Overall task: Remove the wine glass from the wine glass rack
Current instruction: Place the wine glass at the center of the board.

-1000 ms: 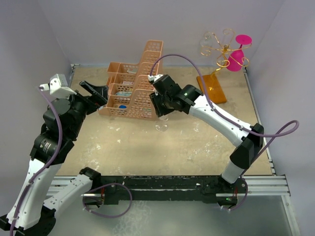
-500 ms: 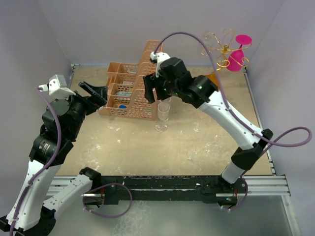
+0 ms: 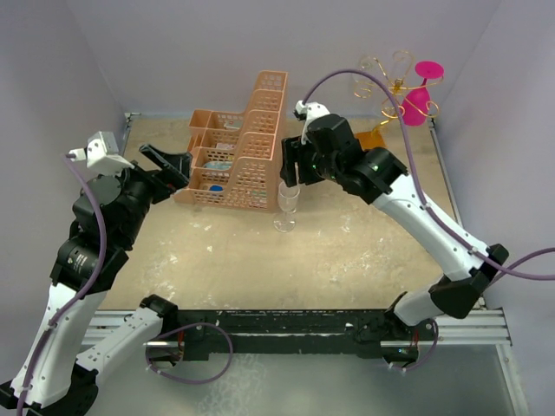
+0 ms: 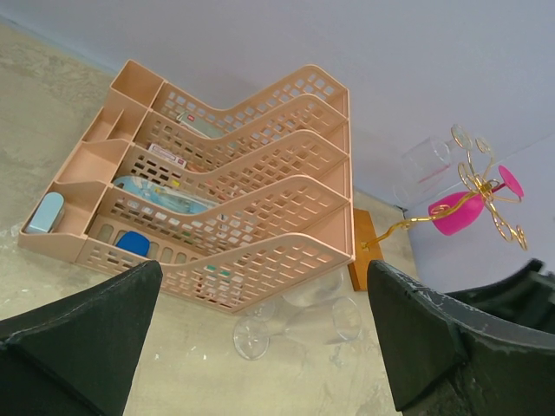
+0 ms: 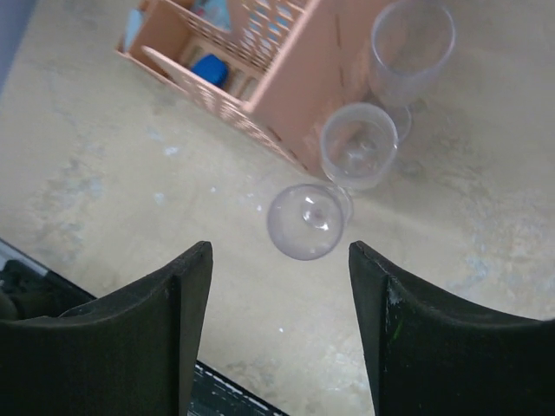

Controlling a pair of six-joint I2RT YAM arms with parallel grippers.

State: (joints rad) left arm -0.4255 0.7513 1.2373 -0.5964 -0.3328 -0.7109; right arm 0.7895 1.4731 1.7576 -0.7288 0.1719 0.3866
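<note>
Looks to me like the wine glass (image 3: 287, 199) is already off the wine glass rack (image 3: 395, 87). It's standing upright on its foot on the bench (image 3: 217, 260), mid-frame in the top view, just beside the near corner of the peach basket (image 3: 234, 165). The rack sits well apart in the upper right, with a pink glass (image 3: 416, 104) and a clear glass (image 3: 360, 82) hanging from its curls. The spot makes sense as a set-down: flat bare bench, an easy reach, nothing to knock over except maybe the basket and the other clear glasses beside it. The right pincer (image 3: 293, 173) hangs just above the glass, fingers apart and holding nothing. In the right wrist view the foot and rim show between the two dark fingers (image 5: 173, 329) with a gap on either side, so no contact. That view shows other clear glasses (image 5: 412, 52) further back by the basket. The right arm stretches in from the lower right, elbow bent, wrist tipped down. The left arm is folded up at the left of the frame, and the left pincer (image 3: 169, 163) is also spread wide and empty, pointing at the basket.
</note>
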